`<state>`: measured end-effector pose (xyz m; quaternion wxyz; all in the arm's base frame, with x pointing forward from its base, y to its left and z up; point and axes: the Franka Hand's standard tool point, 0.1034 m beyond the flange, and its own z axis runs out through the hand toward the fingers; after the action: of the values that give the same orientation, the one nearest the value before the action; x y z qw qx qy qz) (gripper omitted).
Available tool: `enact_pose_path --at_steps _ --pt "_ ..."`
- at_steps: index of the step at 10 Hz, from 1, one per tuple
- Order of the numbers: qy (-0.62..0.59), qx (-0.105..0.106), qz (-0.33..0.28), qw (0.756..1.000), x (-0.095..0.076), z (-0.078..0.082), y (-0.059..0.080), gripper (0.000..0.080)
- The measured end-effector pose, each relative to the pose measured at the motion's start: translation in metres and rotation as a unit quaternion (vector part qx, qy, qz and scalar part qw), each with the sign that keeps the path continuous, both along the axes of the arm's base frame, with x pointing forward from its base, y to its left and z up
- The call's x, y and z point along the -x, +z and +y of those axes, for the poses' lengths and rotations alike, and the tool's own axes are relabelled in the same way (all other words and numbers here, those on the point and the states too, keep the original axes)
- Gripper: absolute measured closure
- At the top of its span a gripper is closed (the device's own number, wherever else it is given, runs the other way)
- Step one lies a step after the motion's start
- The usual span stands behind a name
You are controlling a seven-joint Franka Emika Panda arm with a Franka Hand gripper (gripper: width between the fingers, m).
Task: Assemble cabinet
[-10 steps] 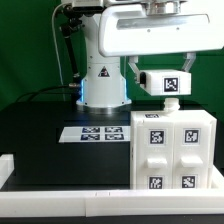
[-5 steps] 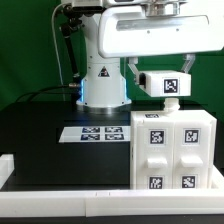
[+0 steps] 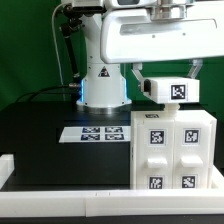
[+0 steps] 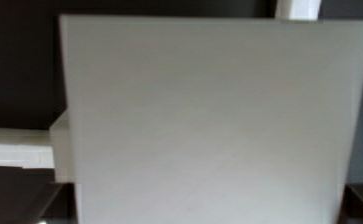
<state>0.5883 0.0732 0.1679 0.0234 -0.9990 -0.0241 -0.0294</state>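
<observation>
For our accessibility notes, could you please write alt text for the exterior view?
The white robot arm holds a small white tagged block in its hand, just above the white cabinet, which stands on a black table toward the exterior view's right. The marker board lies flat beside the cabinet, against a green backdrop.
</observation>
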Motion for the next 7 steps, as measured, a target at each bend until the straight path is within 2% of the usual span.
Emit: enact_pose_path --at_steps 5,7 --pt "0.003 0.000 -0.004 1.000 -0.008 0.005 0.000 0.0238" --pt "0.008 0.001 -0.002 1.000 -0.012 0.003 -0.004 0.0238"
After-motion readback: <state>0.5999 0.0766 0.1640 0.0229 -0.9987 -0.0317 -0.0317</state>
